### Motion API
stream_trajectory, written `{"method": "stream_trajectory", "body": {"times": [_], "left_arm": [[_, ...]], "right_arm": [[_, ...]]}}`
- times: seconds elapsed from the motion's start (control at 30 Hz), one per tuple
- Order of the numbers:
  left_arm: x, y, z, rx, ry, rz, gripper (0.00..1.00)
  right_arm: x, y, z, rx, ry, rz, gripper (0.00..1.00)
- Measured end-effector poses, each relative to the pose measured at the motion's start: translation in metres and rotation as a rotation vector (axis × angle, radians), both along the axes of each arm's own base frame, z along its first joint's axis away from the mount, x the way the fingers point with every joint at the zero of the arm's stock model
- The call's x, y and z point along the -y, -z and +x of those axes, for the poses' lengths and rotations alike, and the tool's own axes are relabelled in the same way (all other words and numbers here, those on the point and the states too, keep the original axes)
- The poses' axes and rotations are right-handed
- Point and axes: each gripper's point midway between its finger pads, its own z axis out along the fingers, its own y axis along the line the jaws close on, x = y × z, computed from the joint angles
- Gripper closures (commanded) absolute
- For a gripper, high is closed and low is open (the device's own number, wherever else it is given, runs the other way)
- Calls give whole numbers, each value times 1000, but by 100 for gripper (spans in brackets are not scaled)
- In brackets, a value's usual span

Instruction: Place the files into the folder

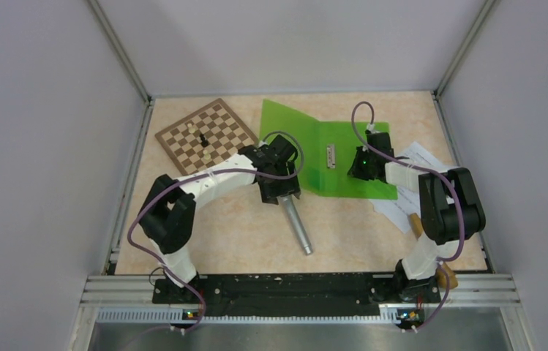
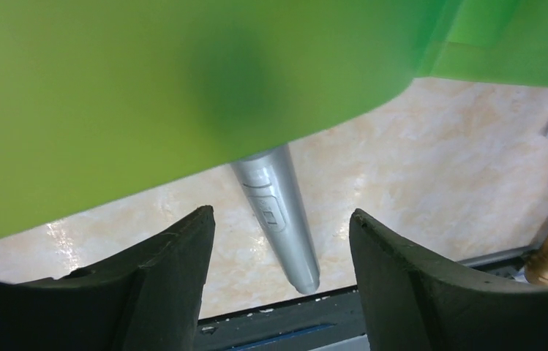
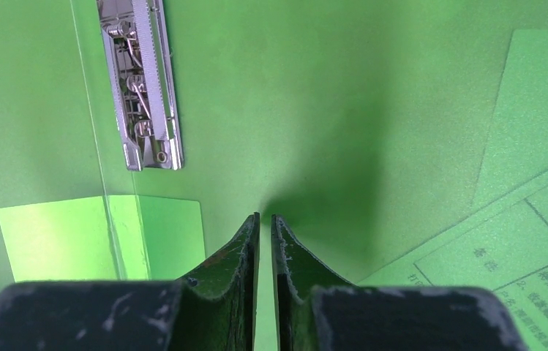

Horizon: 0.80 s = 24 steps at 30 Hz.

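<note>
The clenched right gripper (image 3: 265,218) is seemingly pinning the open folder (image 1: 344,157) while the left gripper (image 2: 282,216) is hovering released, so fetching the files (image 1: 424,155) is looking like the next move

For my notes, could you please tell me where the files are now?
In the top view, the files lie on the right side of the table, partly beneath the right cover of the open folder.

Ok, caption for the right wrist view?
Right arm's jaws shut over the open green folder, metal clip upper left, printed files showing through at right.
</note>
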Motion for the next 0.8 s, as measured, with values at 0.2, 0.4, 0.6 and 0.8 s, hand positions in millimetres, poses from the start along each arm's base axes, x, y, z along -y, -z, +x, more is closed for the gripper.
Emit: {"method": "stream_trajectory", "body": {"times": [0.2, 0.4, 0.6, 0.8], "left_arm": [[24, -50, 3, 91, 82, -162, 29], [49, -66, 19, 161, 139, -255, 29], [61, -23, 39, 140, 183, -209, 30], [50, 7, 35, 94, 226, -130, 30]], "right_arm": [[-1, 0, -1, -4, -6, 7, 89], [-2, 0, -2, -6, -9, 10, 89], [-3, 0, -2, -9, -11, 12, 89], [-3, 0, -3, -13, -14, 16, 89]]}}
